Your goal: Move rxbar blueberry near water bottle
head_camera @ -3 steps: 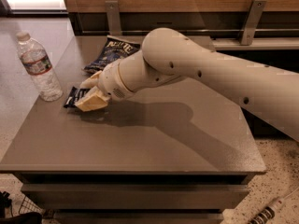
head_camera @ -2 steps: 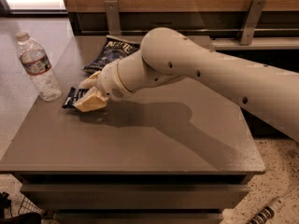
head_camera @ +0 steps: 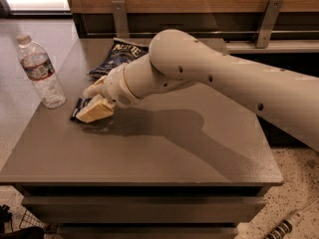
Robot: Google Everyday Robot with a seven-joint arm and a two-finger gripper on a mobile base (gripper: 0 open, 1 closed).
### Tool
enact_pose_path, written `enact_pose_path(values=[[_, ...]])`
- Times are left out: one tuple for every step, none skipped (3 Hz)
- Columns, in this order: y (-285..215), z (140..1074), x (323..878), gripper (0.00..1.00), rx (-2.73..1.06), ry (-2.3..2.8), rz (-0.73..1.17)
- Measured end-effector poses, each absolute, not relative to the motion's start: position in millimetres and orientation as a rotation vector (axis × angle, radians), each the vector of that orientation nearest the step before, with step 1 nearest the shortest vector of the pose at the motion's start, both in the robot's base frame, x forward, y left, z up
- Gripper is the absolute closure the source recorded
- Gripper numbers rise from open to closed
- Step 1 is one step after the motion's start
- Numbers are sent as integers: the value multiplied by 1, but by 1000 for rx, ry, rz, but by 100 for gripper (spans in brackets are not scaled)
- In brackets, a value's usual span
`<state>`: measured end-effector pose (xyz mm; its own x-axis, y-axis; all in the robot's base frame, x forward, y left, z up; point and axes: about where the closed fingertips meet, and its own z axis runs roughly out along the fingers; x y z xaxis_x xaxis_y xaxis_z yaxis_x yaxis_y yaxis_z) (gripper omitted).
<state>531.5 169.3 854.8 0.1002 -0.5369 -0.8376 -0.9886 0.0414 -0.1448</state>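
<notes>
A cream robot arm reaches in from the right of the frame across a grey desk. Its pincer is set down at centre left, on top of a dark blue snack bar. The bar lies flat on the desk, and only its left end shows from beneath the pincer's pale tip; the rest is covered. Whether the pincer has closed on the wrapper or merely sits over it cannot be told from this angle. A clear water bottle with a white cap stands upright just to the upper left of the bar, near it but not touching. A crinkled blue chip bag lies further back, toward upper centre. The bar looks light and thin, and its foil wrapper is likely slick, so it would probably slide on the smooth top under a light push. It seems stiff enough along its length to keep its shape when lifted and is not fragile, though a hard squeeze could dent it. The surest hold appears to be across the narrow width near the middle, with the long edges pinched so the bar cannot pivot. With the bottle this close, little travel seems left, and the tall bottle could tip if nudged.
</notes>
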Motion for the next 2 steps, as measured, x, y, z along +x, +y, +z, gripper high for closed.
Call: enact_pose_path(values=[[171,855,530,0,-1602,1536,732],[171,855,530,0,-1602,1536,732]])
